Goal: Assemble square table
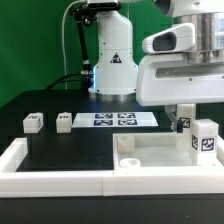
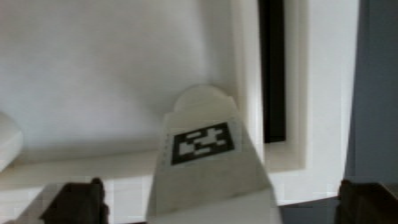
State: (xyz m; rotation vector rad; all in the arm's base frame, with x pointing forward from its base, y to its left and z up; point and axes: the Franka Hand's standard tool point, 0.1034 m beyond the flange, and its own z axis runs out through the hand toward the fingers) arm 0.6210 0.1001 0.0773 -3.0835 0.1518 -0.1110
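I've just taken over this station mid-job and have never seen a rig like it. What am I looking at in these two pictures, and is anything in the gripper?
The machine is a single robot arm standing at the back of a black table. Its gripper has two fingers. The wide picture comes from a camera off the arm. The close one comes from a camera on the wrist, looking past the fingertips.

On the table lies a white square slab with a raised rim and corner holes. Toward the exterior view's left sit a small tagged leg and a second leg, with the flat marker board beside them. A white border wall runs along the front. A third leg stands at the exterior view's right.

The gripper is open, with a fingertip on each side of a fourth leg. Nothing is held.
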